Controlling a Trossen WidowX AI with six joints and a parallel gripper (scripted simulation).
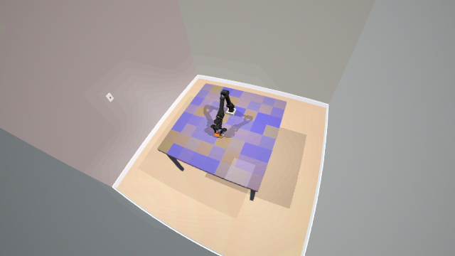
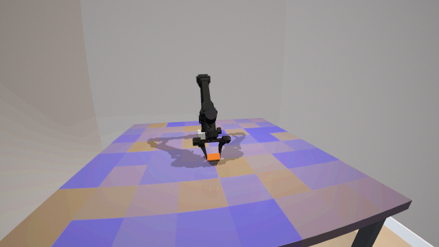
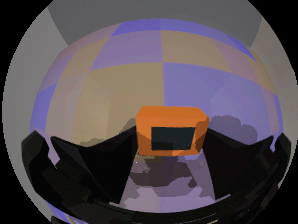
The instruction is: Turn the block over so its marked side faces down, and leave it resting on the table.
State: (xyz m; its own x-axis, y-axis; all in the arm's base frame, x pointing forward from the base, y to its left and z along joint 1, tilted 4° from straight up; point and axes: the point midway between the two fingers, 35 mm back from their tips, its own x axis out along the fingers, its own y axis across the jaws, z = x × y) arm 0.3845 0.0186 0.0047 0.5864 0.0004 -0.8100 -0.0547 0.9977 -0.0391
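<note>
The block (image 1: 217,135) (image 2: 213,156) (image 3: 172,132) is orange, with a dark rectangular mark on the face turned toward the wrist camera. My gripper (image 2: 212,155) (image 3: 171,130) (image 1: 217,134) is shut on the block, one black finger on each side. It holds the block low over the checkered table (image 2: 192,195) (image 1: 249,149); I cannot tell whether the block touches the table. The arm reaches down from its base near the table's middle.
A small white plate (image 1: 230,112) lies at the arm's base. The table's front and right edges (image 2: 377,213) drop off to the tan floor (image 1: 199,213). Grey walls surround the room.
</note>
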